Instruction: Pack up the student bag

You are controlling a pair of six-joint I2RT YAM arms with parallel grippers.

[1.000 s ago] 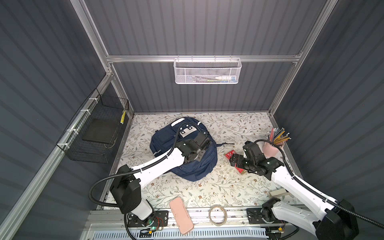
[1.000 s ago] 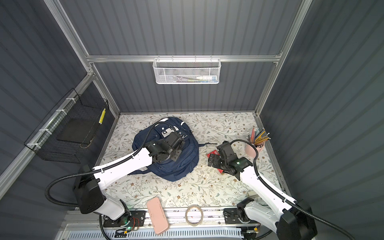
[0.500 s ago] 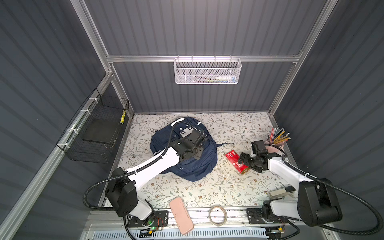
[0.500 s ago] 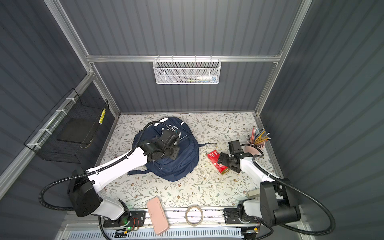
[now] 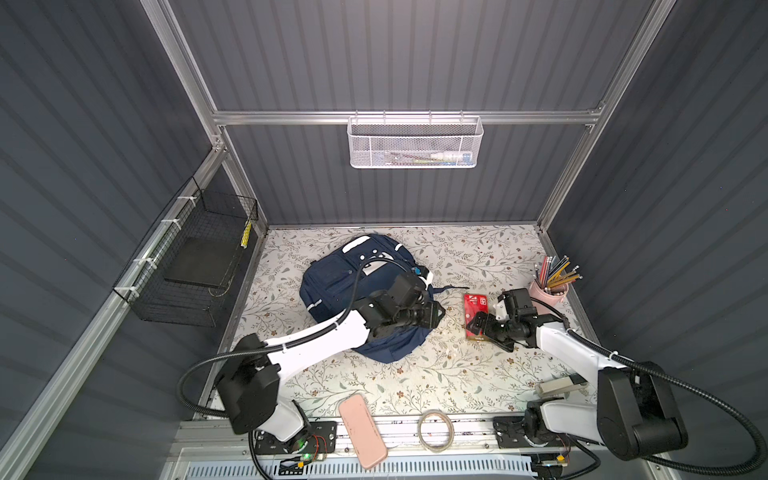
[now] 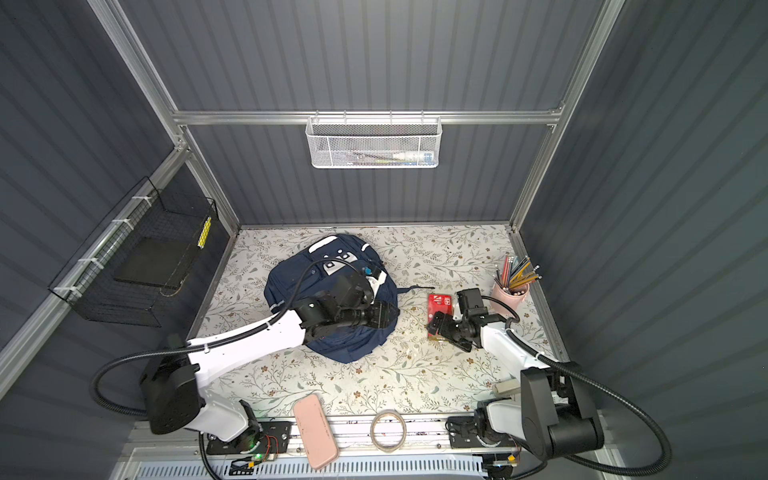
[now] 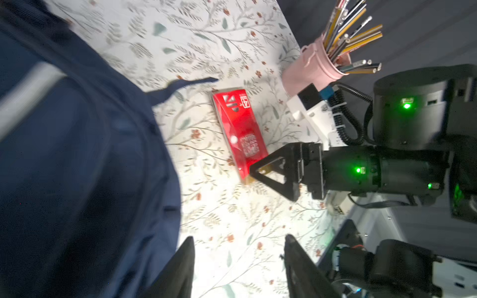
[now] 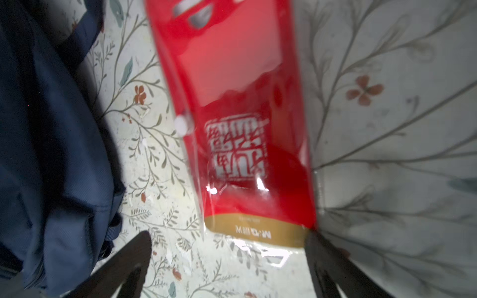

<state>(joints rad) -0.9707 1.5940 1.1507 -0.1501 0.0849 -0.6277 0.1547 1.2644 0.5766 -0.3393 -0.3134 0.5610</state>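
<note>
Left of centre on the floral table (image 5: 374, 382) lies the student bag (image 5: 332, 286), slumped flat, and the left gripper (image 7: 237, 258) hovers at its right-hand edge, claw spread, nothing between the fingers. Moving right, the right gripper (image 8: 227, 258) is low at the gold end of a red packet (image 5: 473, 307), claw spread wide on either side of it, with the pink pencil cup (image 5: 548, 293) just beyond.

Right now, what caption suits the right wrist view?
Right gripper, jaws open, framing the red packet's gold end beside the student bag.
</note>
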